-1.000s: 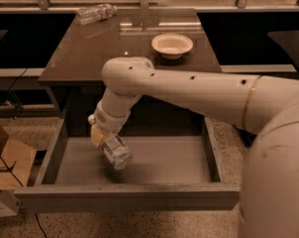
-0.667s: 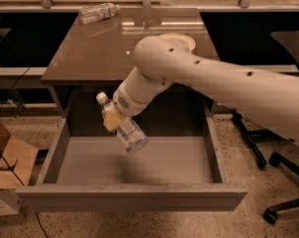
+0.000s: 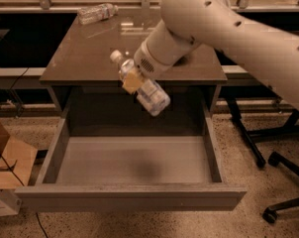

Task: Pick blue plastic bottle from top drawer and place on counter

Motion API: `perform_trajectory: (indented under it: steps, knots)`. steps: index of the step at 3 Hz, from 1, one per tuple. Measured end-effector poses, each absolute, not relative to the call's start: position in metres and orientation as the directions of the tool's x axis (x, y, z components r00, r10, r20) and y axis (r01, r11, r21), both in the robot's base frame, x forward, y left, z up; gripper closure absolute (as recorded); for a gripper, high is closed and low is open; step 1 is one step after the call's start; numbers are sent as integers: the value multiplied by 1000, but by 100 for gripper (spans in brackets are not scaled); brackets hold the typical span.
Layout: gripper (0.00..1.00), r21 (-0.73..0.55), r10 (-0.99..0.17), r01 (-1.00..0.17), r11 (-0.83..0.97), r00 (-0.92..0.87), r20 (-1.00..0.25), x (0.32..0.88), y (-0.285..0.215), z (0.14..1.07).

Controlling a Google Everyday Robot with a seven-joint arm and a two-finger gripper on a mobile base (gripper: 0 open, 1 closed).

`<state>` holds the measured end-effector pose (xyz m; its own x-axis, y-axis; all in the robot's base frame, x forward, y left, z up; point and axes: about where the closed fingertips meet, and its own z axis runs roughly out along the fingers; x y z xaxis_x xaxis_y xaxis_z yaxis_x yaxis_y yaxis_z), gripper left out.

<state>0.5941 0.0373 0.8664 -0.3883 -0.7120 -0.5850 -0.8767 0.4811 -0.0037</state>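
My gripper is shut on the blue plastic bottle, a small clear bottle with a white cap and a pale blue-and-white label. I hold it tilted, cap to the upper left, in the air above the back of the open top drawer and level with the front edge of the counter. The drawer's grey inside holds nothing that I can see. My white arm comes in from the upper right and hides the counter's right part.
A clear crinkled bottle lies at the counter's back left. A cardboard box stands on the floor at the left. Office chair legs are on the floor at the right.
My gripper has lifted the blue plastic bottle up out of the drawer and towards the counter's front edge. The arm now hides the bowl on the counter.
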Motion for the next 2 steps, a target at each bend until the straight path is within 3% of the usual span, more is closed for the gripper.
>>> perform_trajectory:
  steps: [2]
  knots:
    - [100, -285, -833, -868, 406, -223, -506, 709, 52, 914]
